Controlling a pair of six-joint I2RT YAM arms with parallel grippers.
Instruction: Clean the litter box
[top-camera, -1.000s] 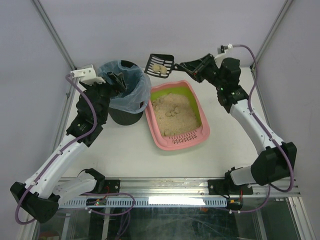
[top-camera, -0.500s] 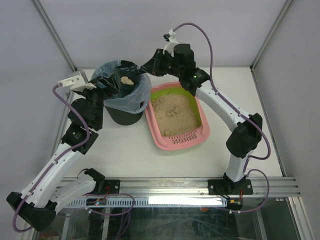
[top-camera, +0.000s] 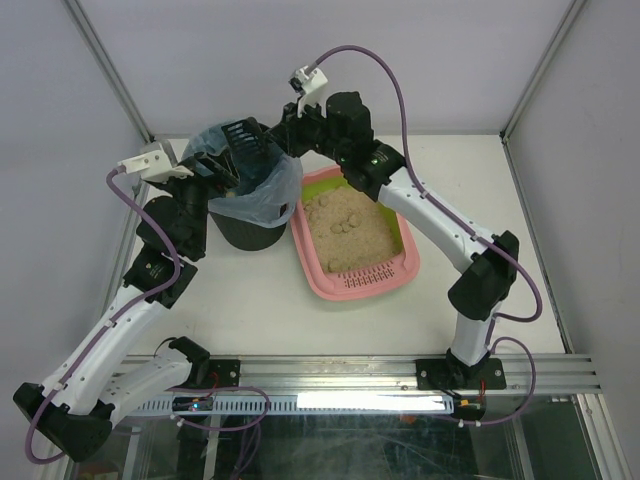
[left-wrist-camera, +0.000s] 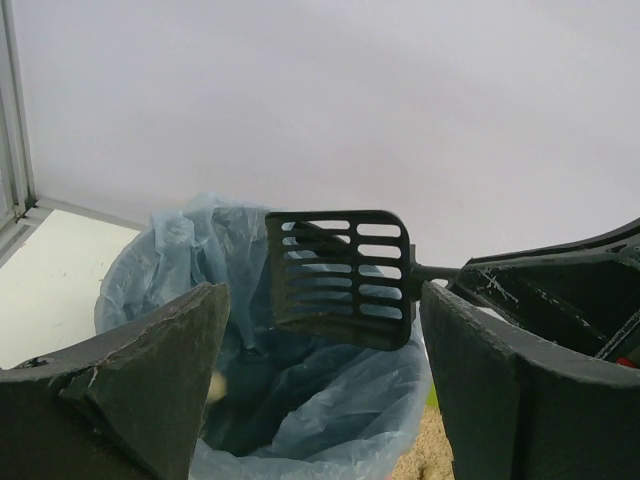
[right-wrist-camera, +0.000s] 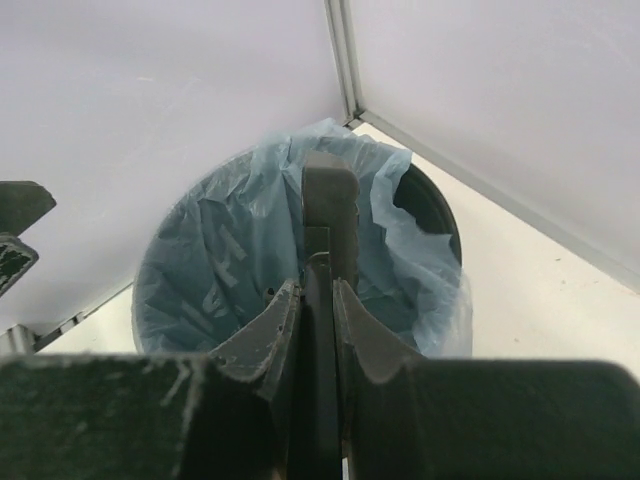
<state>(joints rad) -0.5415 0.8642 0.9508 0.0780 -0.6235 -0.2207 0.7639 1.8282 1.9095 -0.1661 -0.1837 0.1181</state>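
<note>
The right jaws are pinched tight on the handle of the black scoop (left-wrist-camera: 340, 275), holding it tipped on edge above the bag-lined bin (top-camera: 250, 232). The left jaws stand spread wide at that bin's left rim. The pink litter box (top-camera: 320, 272) sits on the desk (top-camera: 240, 310) just right of the bin.

Smooth plastic litter box (top-camera: 370, 275), matt scoop (left-wrist-camera: 338, 327)

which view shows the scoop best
The left wrist view: the scoop faces it broadside over the bin, slots clear, nothing visible on it. The top view shows it small and dark above the bin. The right wrist view sees only its thin edge, clamped between the right fingers.
</note>
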